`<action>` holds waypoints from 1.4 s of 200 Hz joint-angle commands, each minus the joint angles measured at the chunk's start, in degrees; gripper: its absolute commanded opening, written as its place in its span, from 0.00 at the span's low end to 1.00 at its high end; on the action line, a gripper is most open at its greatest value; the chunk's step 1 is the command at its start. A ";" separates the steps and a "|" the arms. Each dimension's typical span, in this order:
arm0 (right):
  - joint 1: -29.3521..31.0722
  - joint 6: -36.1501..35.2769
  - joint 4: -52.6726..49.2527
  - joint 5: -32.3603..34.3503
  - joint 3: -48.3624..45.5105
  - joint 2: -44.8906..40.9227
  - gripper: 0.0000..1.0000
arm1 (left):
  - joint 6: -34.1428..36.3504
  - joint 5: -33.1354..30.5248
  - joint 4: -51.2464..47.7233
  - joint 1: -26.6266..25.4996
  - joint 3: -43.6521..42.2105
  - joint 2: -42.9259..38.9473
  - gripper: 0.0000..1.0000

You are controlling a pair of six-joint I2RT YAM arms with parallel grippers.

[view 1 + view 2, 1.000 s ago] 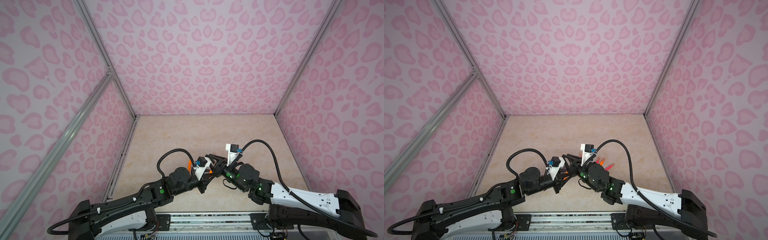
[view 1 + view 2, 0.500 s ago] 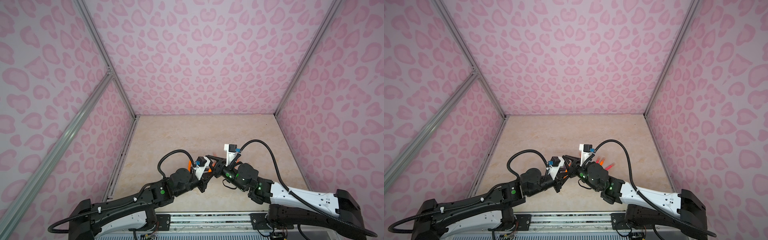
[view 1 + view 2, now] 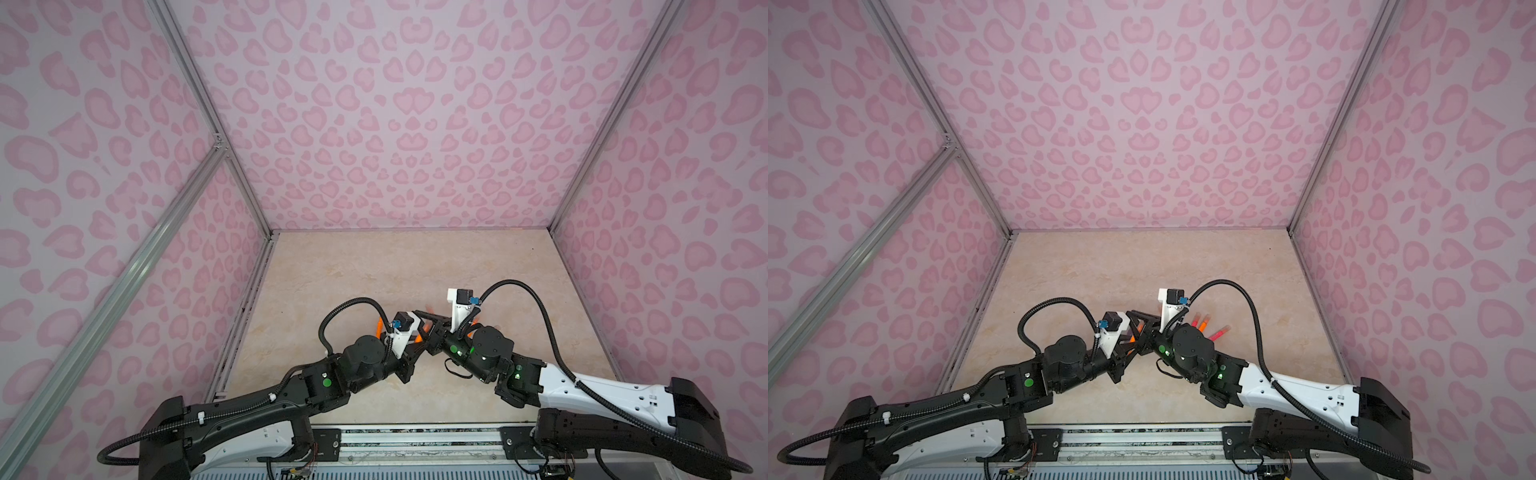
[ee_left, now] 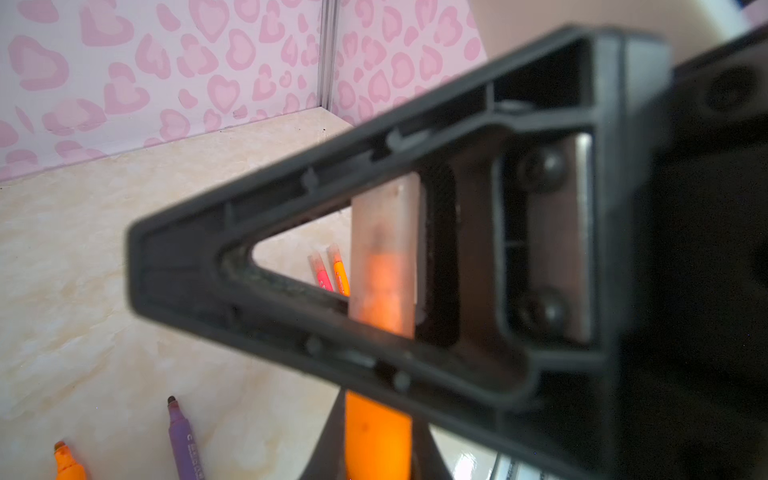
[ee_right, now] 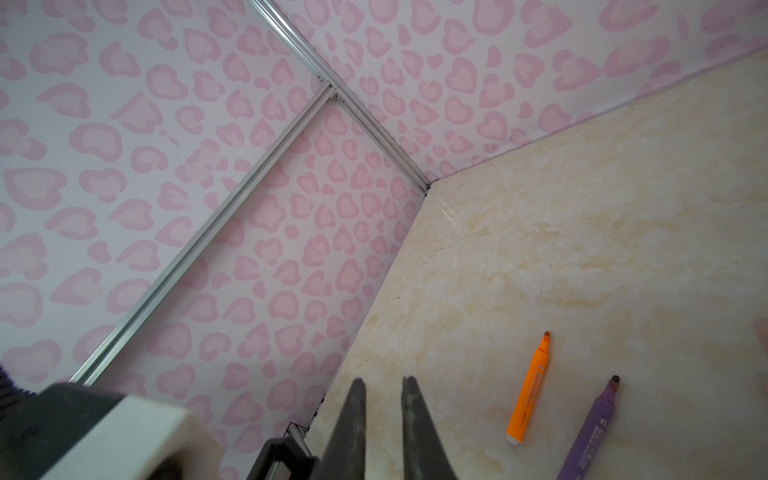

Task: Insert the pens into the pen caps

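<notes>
Crossing the left wrist view, one black finger (image 4: 291,328) of the right gripper (image 5: 383,399) fills most of the frame, out of focus. Through its triangular window shows the pen cap (image 4: 384,232), a pale translucent tube with orange dimly visible inside. Below that finger the held orange pen (image 4: 374,453) runs straight into the cap. The left gripper (image 4: 378,424) is clamped tight on the pen's barrel. Its two dark fingers are cut off by the frame edge, and the pen's butt end is out of view. The right gripper's jaws stand nearly together, with a thin slit between them in its own wrist view. They are closed on the cap, though where the pads meet the tube is hidden. How deep the tip sits in the cap is hard to judge through the blur.

In both top views the two grippers meet above the near middle of the table (image 3: 374,270). Only slivers of orange show between the black fingers, and the cap cannot be made out there.

On the table the purple pen (image 5: 590,432) and a loose orange pen (image 5: 528,390) lie side by side, not touching, with their dark tips bare. The purple one's butt end is cut off. A pink-red capped pen (image 4: 321,274) and an orange capped pen (image 4: 340,274) lie just beside each other, mostly hidden behind the finger. In a top view a third pen (image 3: 1220,332), pink-red, lies near them, its lower end under the right arm. A blurred white block (image 5: 124,436) covers one corner of the right wrist view.
</notes>
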 commanded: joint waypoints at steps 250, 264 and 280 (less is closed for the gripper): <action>-40.58 -4.09 -20.58 -17.58 6.52 35.40 0.03 | -16.22 -17.37 -2.03 3.88 -5.70 16.93 0.68; -40.50 -4.45 -21.35 -16.78 6.37 35.04 0.06 | -16.49 -17.09 -1.81 3.89 -5.59 17.50 0.68; -40.52 -4.84 -22.34 -15.47 6.05 34.45 0.09 | -16.65 -16.67 -1.73 3.95 -5.71 17.93 0.67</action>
